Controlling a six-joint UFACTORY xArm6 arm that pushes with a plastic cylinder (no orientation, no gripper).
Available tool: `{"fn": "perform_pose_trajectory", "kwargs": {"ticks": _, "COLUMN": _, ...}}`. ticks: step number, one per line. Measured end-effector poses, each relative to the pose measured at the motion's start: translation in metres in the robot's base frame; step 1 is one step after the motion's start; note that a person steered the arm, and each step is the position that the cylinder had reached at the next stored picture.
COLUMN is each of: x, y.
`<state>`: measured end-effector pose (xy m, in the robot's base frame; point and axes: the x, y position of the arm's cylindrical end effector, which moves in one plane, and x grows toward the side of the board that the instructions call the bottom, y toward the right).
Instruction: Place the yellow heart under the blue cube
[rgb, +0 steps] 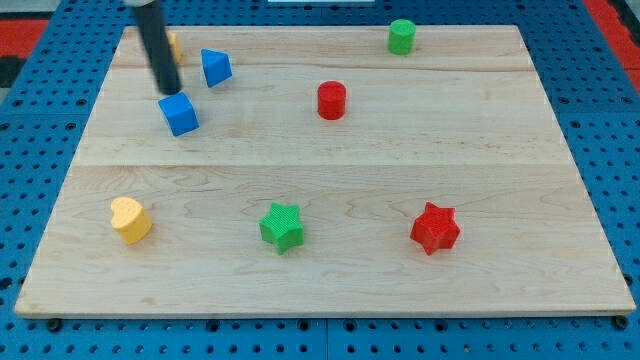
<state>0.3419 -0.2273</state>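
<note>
My tip (170, 88) sat at the far left of the wooden board (330, 290), right at the far edge of the blue cube (179, 114), close enough that I could not tell whether it touched. No hand here to clench or release: just the bare dark rod, gripping nothing. Just right of the rod stood a blue triangular block (215, 67), and a sliver of a yellow block (174, 44) peeked out behind the rod, its shape hidden. The yellow heart (130, 220), the one that mattered, lay well apart at the near left, nearer than the blue cube and a little left of it, with open wood between them. Along the near side, the green star (282, 226) sat right of the heart, and the red star (434, 229) farther right again. The red cylinder (331, 100) stood around the middle of the far half, and the green cylinder (401, 36) sat at the far edge toward the right. The board rested on a blue pegboard surface (40, 140).
</note>
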Motion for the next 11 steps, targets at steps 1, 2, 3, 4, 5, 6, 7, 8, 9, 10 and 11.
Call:
{"fn": "perform_pose_trajectory", "kwargs": {"ticks": 1, "x": 0.046, "y": -0.072}}
{"fn": "perform_pose_trajectory", "kwargs": {"ticks": 2, "x": 0.150, "y": -0.073}}
{"fn": "perform_pose_trajectory", "kwargs": {"ticks": 3, "x": 0.219, "y": -0.060}}
{"fn": "perform_pose_trajectory", "kwargs": {"ticks": 4, "x": 0.228, "y": -0.011}}
{"fn": "perform_pose_trajectory", "kwargs": {"ticks": 5, "x": 0.215, "y": 0.001}}
{"fn": "perform_pose_trajectory", "kwargs": {"ticks": 6, "x": 0.203, "y": 0.020}}
{"fn": "perform_pose_trajectory", "kwargs": {"ticks": 7, "x": 0.188, "y": 0.023}}
{"fn": "perform_pose_trajectory", "kwargs": {"ticks": 8, "x": 0.174, "y": 0.056}}
{"fn": "perform_pose_trajectory", "kwargs": {"ticks": 9, "x": 0.157, "y": 0.086}}
{"fn": "perform_pose_trajectory", "kwargs": {"ticks": 10, "x": 0.133, "y": 0.100}}
{"fn": "perform_pose_trajectory", "kwargs": {"ticks": 11, "x": 0.109, "y": 0.117}}
